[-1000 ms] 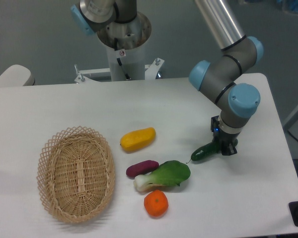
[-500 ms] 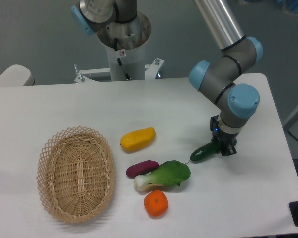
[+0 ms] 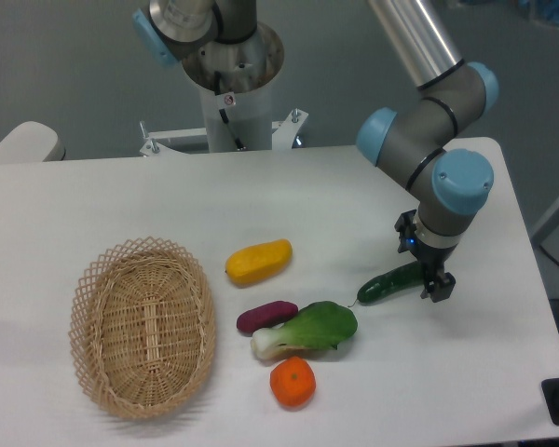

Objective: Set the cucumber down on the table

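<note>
Fixed camera: the cucumber (image 3: 392,282) is seen lying on the white counter (image 3: 93,200), right of the bok choy (image 3: 309,329). The pincer (image 3: 428,277) is positioned at its right end, fingers spread to either side; contact cannot be told.

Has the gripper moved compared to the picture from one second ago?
Yes. The gripper has shifted slightly right, toward the table's right edge, while the cucumber lies where it was, near the bok choy.
</note>
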